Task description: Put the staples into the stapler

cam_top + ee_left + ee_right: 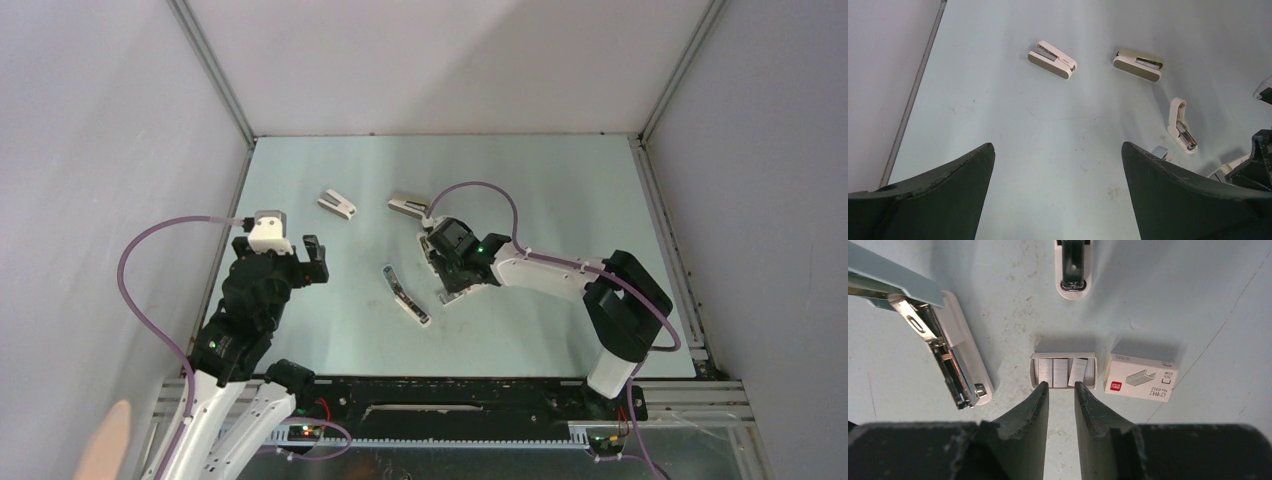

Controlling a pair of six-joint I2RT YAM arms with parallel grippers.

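Observation:
The staples show in the right wrist view. The grey inner tray [1064, 371] holds silvery staple strips and lies on the table beside its white box sleeve [1140, 376]. My right gripper [1060, 386] is narrowly open, with its tips at the tray's near rim and nothing between them. The stapler [950, 357] lies open to its left, pale cover raised and metal magazine bared. It also shows in the top view [405, 293] and the left wrist view [1182, 127]. My right gripper [436, 243] partly hides the tray from above. My left gripper [1058, 150] is wide open and empty, off to the left [308, 262].
A stubby white stapler [337, 203] and a stubby beige one [408, 205] lie further back. Both show in the left wrist view, white [1052, 59] and beige [1139, 64]. Another small, open one lies just beyond the tray [1074, 265]. Walls enclose the table on three sides.

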